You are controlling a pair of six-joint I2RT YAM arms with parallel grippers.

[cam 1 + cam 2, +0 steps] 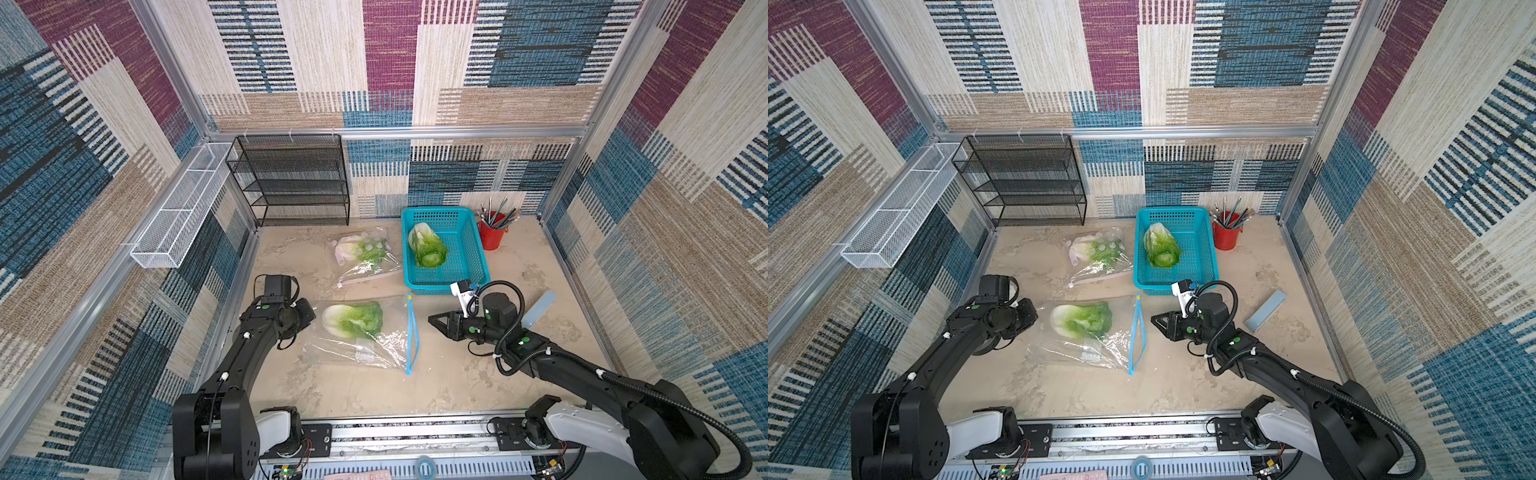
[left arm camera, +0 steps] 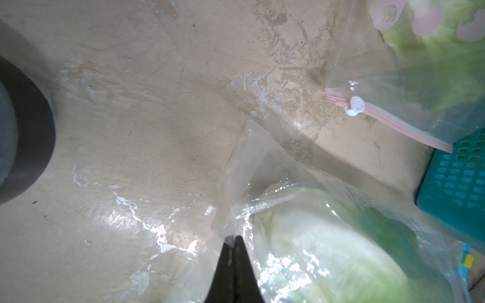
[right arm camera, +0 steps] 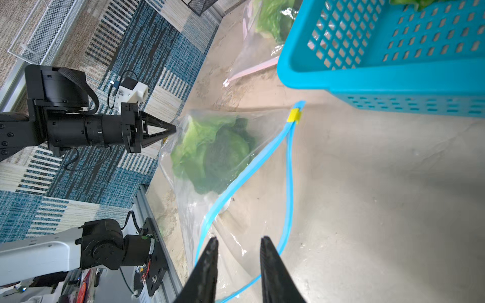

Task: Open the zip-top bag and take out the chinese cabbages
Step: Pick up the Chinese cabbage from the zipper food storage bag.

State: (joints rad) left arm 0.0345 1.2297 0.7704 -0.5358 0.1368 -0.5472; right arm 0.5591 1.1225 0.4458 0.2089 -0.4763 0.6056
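A clear zip-top bag [image 1: 374, 349] with a blue zip track [image 1: 411, 332] lies at mid-table, its mouth gaping in the right wrist view, a yellow slider [image 3: 294, 115] at one end. One chinese cabbage [image 1: 353, 320] [image 3: 210, 149] lies inside. My left gripper [image 1: 311, 319] [image 2: 233, 237] is shut on the bag's closed end. My right gripper [image 1: 431, 320] [image 3: 238, 238] stands open just outside the mouth, holding nothing. A second cabbage [image 1: 361, 249] is in a pink-zipped bag [image 1: 365, 266] behind. A third cabbage [image 1: 428, 245] lies in the teal basket [image 1: 481, 249].
A red cup of pens [image 1: 492, 232] stands right of the basket. A black mesh rack [image 1: 291, 183] is against the back wall and a white wire tray [image 1: 178, 208] hangs on the left wall. A pale blue flat bar [image 1: 540, 309] lies behind my right arm.
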